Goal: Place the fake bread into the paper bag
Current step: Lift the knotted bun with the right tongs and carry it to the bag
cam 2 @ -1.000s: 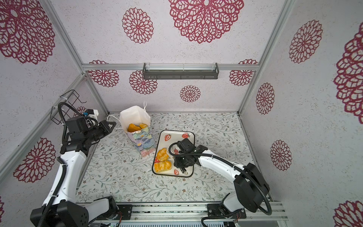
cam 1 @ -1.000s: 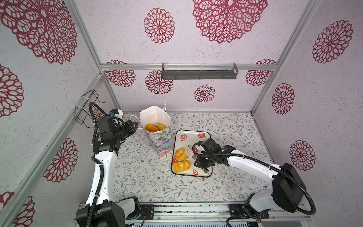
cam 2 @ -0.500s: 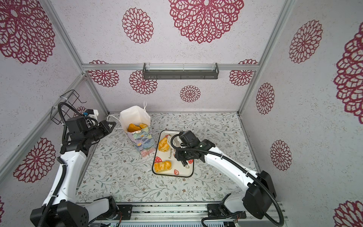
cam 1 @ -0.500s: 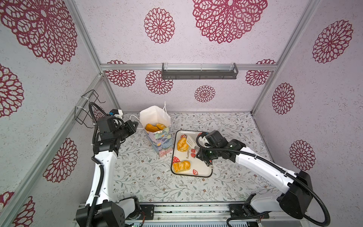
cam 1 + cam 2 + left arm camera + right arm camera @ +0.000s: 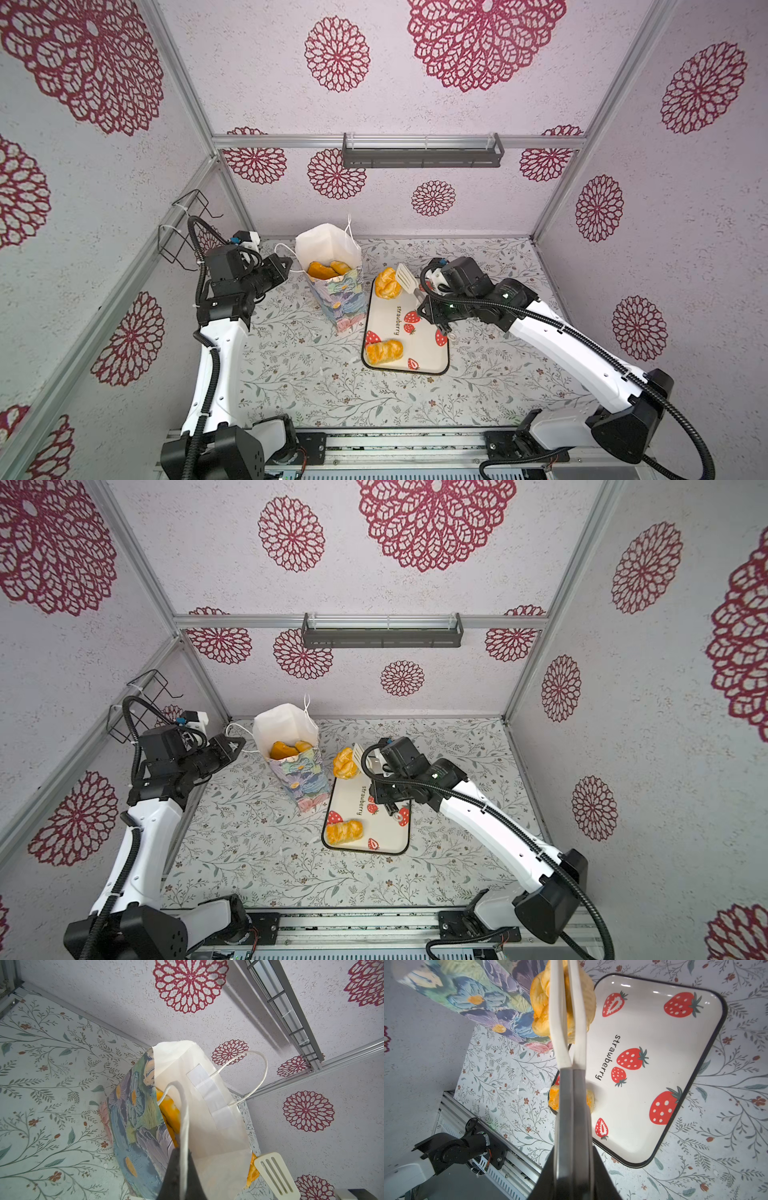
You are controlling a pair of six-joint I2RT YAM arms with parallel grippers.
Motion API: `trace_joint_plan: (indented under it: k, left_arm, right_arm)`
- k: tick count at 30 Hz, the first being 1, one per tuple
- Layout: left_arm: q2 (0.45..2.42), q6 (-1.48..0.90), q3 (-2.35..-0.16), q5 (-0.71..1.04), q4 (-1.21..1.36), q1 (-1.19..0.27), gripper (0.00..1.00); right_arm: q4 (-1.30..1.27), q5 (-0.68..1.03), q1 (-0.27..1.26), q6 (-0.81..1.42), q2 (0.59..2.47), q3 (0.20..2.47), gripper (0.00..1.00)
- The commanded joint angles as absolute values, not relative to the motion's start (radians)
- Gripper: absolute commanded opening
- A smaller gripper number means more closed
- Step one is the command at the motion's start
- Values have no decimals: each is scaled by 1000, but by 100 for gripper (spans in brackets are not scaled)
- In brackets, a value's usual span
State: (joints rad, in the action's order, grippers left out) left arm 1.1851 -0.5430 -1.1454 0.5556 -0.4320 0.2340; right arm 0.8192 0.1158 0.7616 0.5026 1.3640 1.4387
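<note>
The paper bag (image 5: 338,301) (image 5: 302,781) (image 5: 137,1120) stands upright and open at the back left, with fake bread (image 5: 322,269) (image 5: 284,750) inside. My left gripper (image 5: 286,262) (image 5: 181,1152) is shut on its white cord handle (image 5: 184,1118). My right gripper (image 5: 428,298) (image 5: 572,1151) is shut on white tongs (image 5: 405,276) (image 5: 358,750) (image 5: 566,1022). The tongs clamp a golden pastry (image 5: 387,283) (image 5: 345,763) (image 5: 539,1007) in the air just right of the bag, below its rim. Another pastry (image 5: 384,351) (image 5: 344,831) (image 5: 554,1097) lies on the strawberry tray (image 5: 432,361) (image 5: 654,1028).
A black wire basket (image 5: 183,232) hangs on the left wall beside my left arm. A dark shelf rail (image 5: 422,151) is fixed high on the back wall. The metal base rail (image 5: 395,449) runs along the front edge.
My right gripper has lifted one pastry off the tray with the tongs and raised it nearly straight up beside the bag. The left arm has not moved.
</note>
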Motion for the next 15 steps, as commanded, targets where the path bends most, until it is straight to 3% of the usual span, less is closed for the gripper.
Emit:
trace_joint_plan:
  k: [1,15]
  left_arm:
    - [1182,-540,-1147,551,-430,241,0]
    - [1183,-537,-1149,558,-428,240,0]
  right_arm:
    - [836,82,756,461,1322,1529,9]
    - [887,85,757,417,1393,1752,9]
